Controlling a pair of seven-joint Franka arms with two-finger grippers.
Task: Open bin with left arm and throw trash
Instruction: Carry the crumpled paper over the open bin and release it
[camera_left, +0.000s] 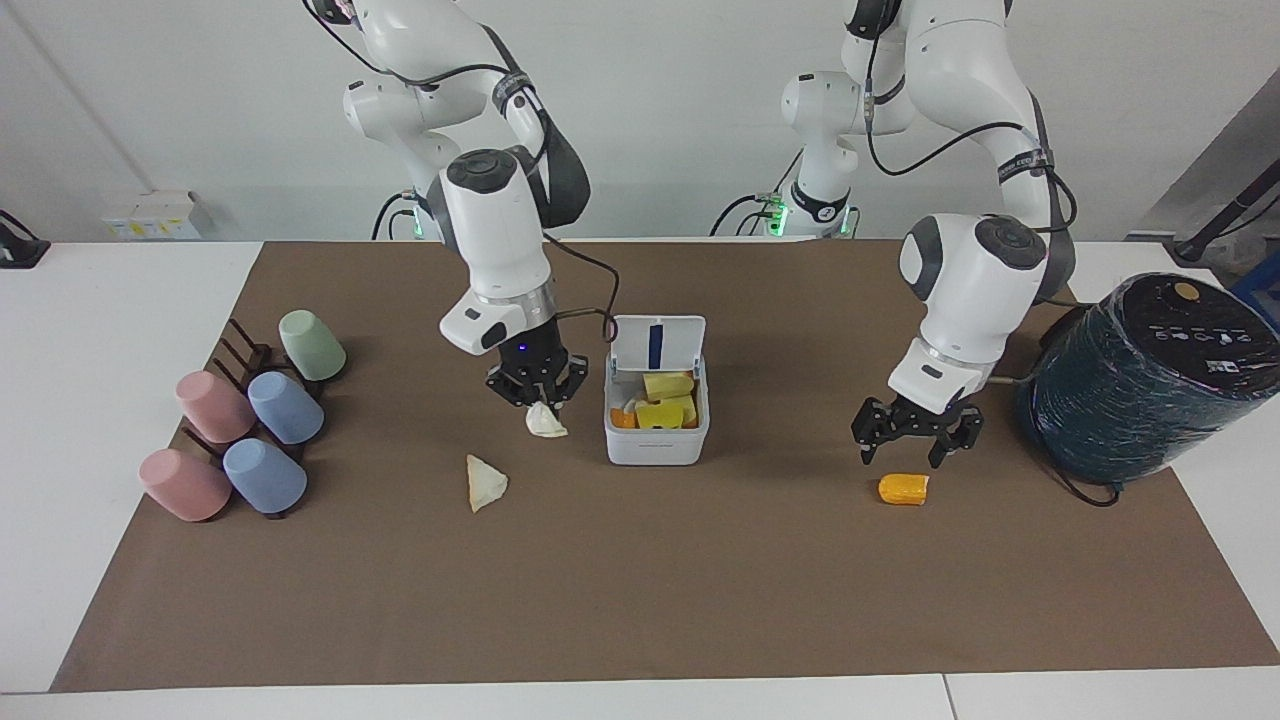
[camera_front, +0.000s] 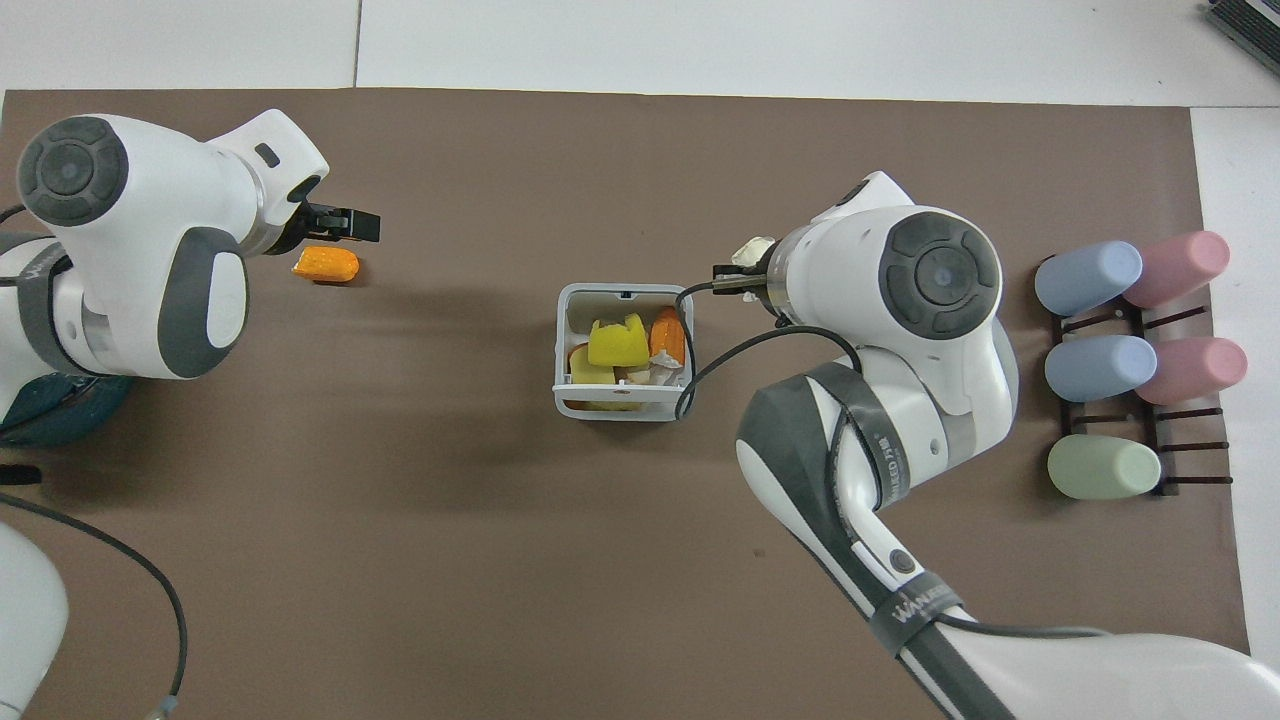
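Observation:
The white bin (camera_left: 655, 440) (camera_front: 622, 408) stands mid-mat with its lid (camera_left: 657, 343) tipped up, several yellow and orange pieces inside. My right gripper (camera_left: 540, 404) (camera_front: 728, 276) is shut on the white paper wad (camera_left: 546, 422) (camera_front: 752, 250), which hangs over the mat just beside the bin. The cream wedge (camera_left: 486, 483) lies on the mat toward the right arm's end; my right arm hides it in the overhead view. My left gripper (camera_left: 904, 458) (camera_front: 358, 226) is open and empty, low over the orange block (camera_left: 903, 489) (camera_front: 326, 264).
A dark teal cylinder (camera_left: 1150, 385) (camera_front: 50, 420) with a black top stands at the left arm's end of the table. Several pastel cups lie on a dark rack (camera_left: 250, 355) (camera_front: 1150, 430) at the right arm's end. A cable trails from each wrist.

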